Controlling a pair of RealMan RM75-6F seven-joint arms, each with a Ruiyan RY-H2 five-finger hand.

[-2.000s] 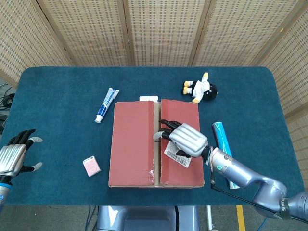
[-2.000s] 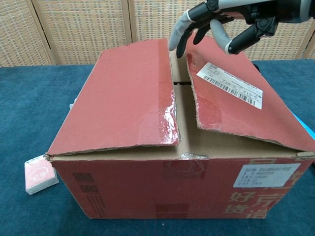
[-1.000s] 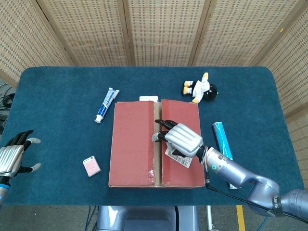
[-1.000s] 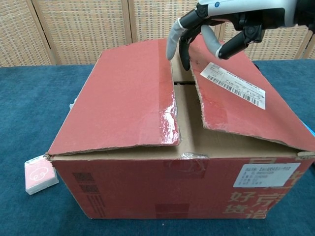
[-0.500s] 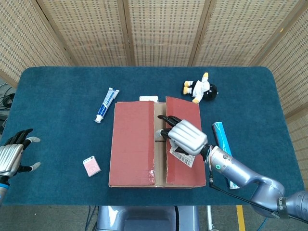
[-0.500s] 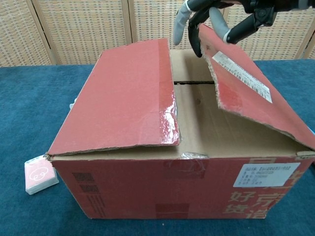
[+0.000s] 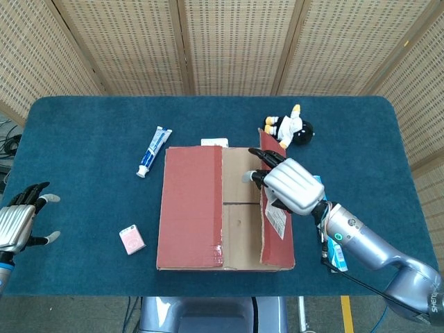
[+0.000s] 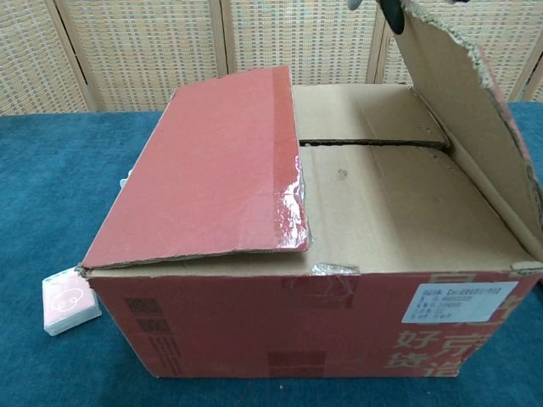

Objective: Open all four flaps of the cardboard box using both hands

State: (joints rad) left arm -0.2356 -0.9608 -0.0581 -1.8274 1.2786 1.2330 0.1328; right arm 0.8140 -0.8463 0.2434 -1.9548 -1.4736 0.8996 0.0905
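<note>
cardboard box (image 7: 208, 208) sits in the middle of the blue worktop (image 7: 83, 139). its right flap (image 8: 462, 110) stands almost straight up, and the right hand (image 7: 291, 186) holds it at the top edge, with the fingers (image 7: 258, 177) hooked over the inner side. the left flap (image 8: 212, 170) lies nearly flat over the box. two brown inner flaps (image 8: 373, 195) lie shut between them. the left hand (image 7: 17, 222) is far off at the left edge of the worktop, with its fingers spread and nothing in them. a toothpaste tube (image 7: 154, 150) lies just left of the box at its far corner. a small pink pack (image 7: 132, 240) lies near the left side. a plush toy (image 7: 288, 128) rests just past the far right corner. a light blue thing (image 7: 333, 246) lies to the right, mostly hidden under the right arm.
</note>
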